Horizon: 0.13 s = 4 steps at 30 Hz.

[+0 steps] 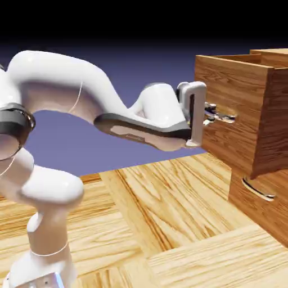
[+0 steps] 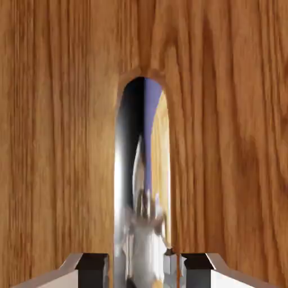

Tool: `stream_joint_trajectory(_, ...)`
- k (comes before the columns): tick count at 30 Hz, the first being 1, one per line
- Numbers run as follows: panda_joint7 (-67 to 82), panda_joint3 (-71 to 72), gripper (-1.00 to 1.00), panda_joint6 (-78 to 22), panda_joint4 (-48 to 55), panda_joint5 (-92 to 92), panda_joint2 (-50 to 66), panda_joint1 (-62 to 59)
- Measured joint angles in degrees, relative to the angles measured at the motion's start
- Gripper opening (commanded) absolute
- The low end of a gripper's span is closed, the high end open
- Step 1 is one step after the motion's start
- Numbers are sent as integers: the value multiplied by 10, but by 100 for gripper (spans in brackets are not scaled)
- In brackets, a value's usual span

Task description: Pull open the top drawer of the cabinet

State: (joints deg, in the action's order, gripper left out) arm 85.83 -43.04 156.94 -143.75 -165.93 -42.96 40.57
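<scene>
Gripper (image 1: 220, 117) fingers sit at the silver handle (image 1: 226, 117) on the front of the top drawer (image 1: 230, 112), reaching in level from the exterior view's left at the end of the white arm (image 1: 84, 101). In the hand view the gripper (image 2: 144, 270) shows its two grey fingertips (image 2: 93, 269) at the bottom edge with the shiny handle (image 2: 140, 185) running up between them; the tips stand narrow, close on either side of the bar, and appear to be closed on it, though actual contact is hard to confirm at the edge of the picture. The handle's polished metal mirrors the blue-violet backdrop and pale wood. Brown wood grain of the drawer (image 2: 225, 140) front fills the rest of that view. In the exterior view the top drawer stands pulled out from the cabinet (image 1: 275, 62): its front juts toward the arm, its side panel and open top rim are visible, and its face is well forward of the lower drawer (image 1: 253, 208) beneath it. The lower drawer lies flush in the cabinet, its own curved silver handle (image 1: 259, 190) untouched. The cabinet stands on the light plank floor (image 1: 169, 214) at the right of the exterior view, the arm's base at lower left.
</scene>
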Motion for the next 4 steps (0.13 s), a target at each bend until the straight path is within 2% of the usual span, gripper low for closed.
stream_joint_trajectory(1,0,8,100,2,-7,1,-6,-11)
stream_joint_trajectory(4,9,22,100,10,-25,9,-27,-31)
